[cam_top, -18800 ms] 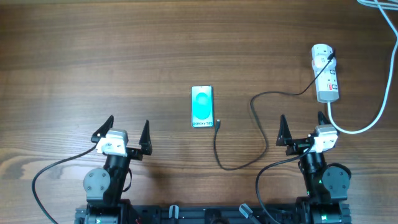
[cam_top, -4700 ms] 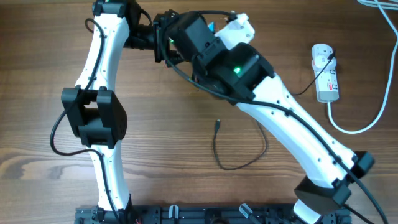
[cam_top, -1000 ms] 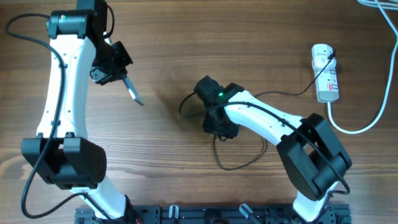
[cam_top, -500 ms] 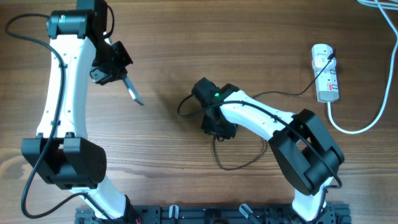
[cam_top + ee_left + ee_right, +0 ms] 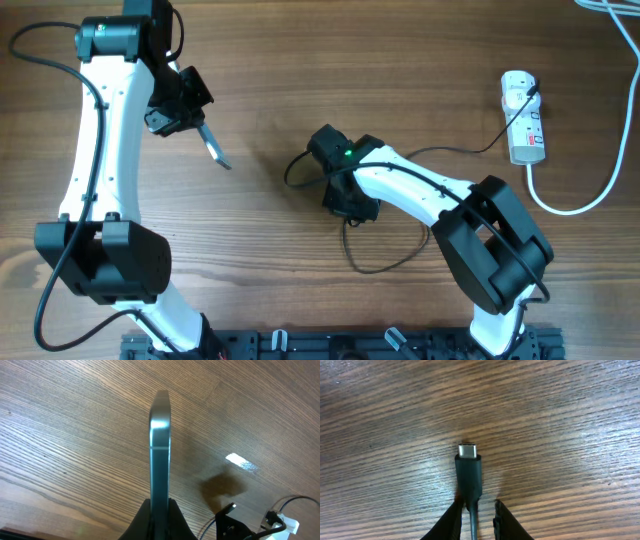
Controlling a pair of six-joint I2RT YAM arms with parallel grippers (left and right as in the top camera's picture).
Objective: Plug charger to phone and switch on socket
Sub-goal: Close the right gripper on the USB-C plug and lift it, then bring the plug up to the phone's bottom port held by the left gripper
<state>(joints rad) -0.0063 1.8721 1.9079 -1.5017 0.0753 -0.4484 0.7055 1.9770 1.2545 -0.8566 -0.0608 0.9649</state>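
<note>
Overhead: a white elongated power strip (image 5: 522, 120) w/ small red markings lies on the brown wood-grain table (image 5: 270, 300). A thick white cord (image 5: 600, 195) curls off its near end. The thin black charger cable (image 5: 352, 255) is plugged into the strip's far end. It runs left from the strip, loops toward the robot base and ends in a small connector well left of the strip. The right gripper (image 5: 350, 207) is down over that connector.

Right wrist view: the connector w/ its metal tip lies flat on the wood. The fingers (image 5: 506, 522) stand slightly parted either side of the cable, just behind the connector body. Wood shows btwn the cable and one finger, so they are not clamped.

The left gripper (image 5: 205, 135) is farther left of the strip than the right one, clenched on the small flat rectangular smartphone (image 5: 160, 445). Left wrist view: the phone is seen edge-on, held btwn the fingers, off the table.
</note>
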